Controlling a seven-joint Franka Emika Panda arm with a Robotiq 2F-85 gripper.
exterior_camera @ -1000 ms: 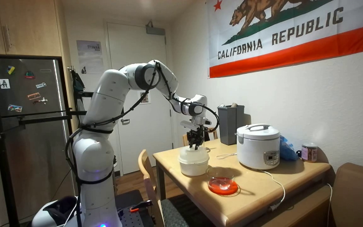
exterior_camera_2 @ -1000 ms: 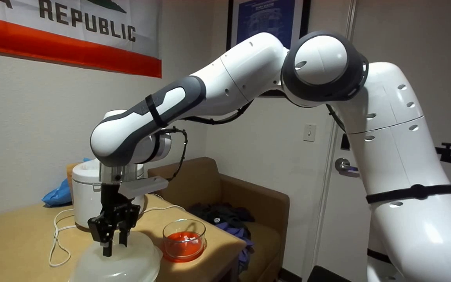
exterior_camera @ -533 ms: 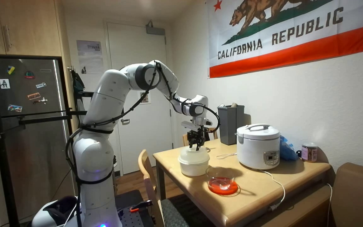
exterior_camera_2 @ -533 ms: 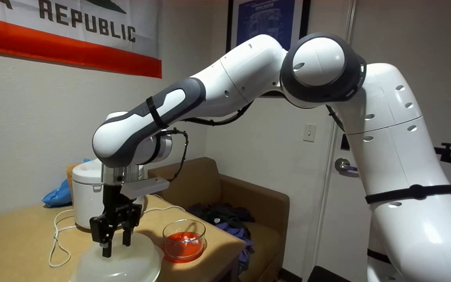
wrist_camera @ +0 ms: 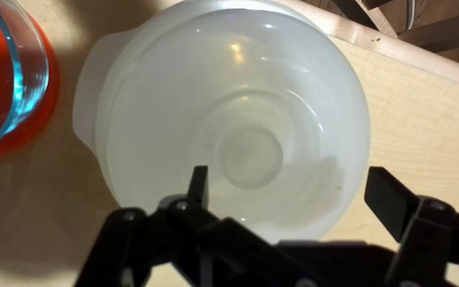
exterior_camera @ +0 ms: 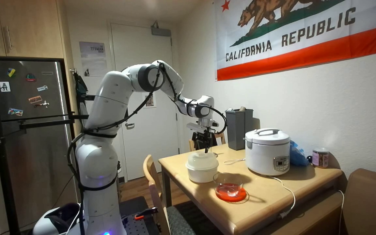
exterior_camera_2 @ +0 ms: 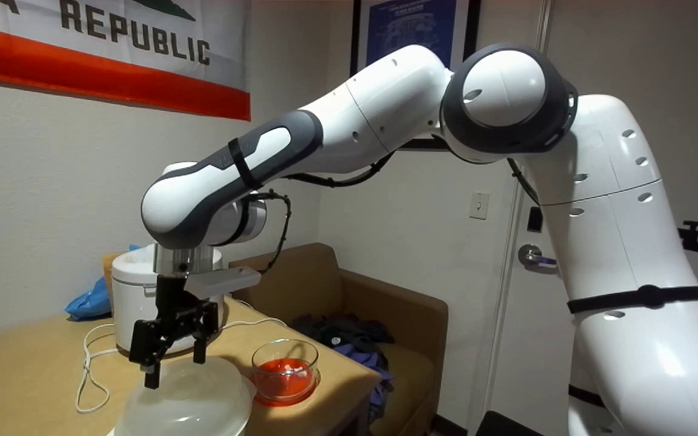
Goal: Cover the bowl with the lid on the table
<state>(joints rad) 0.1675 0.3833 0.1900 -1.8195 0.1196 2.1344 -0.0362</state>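
The off-white bowl (exterior_camera: 203,176) stands upright near the table edge, with the translucent domed lid (exterior_camera: 202,160) resting over its top. In an exterior view the lid (exterior_camera_2: 188,402) fills the lower part, and the frame cuts off what is below. Seen from above in the wrist view, the round lid (wrist_camera: 249,115) hides nearly all of the bowl. My gripper (wrist_camera: 288,175) is open, its fingers wide apart with nothing held between them. In both exterior views the gripper (exterior_camera_2: 176,368) hangs just above the lid's top; whether a fingertip still touches it, I cannot tell.
Beside the bowl, a clear glass bowl (exterior_camera: 229,187) sits on a red base (exterior_camera_2: 285,387). A white rice cooker (exterior_camera: 267,158) with a white cord stands farther along the table (exterior_camera: 273,195). A grey bin (exterior_camera: 237,130) is at the back, a wooden chair (exterior_camera: 153,176) by the near side.
The fingers have spread apart and the gripper has risen slightly off the lid's top. The lid stays on the bowl, both shifted very slightly.
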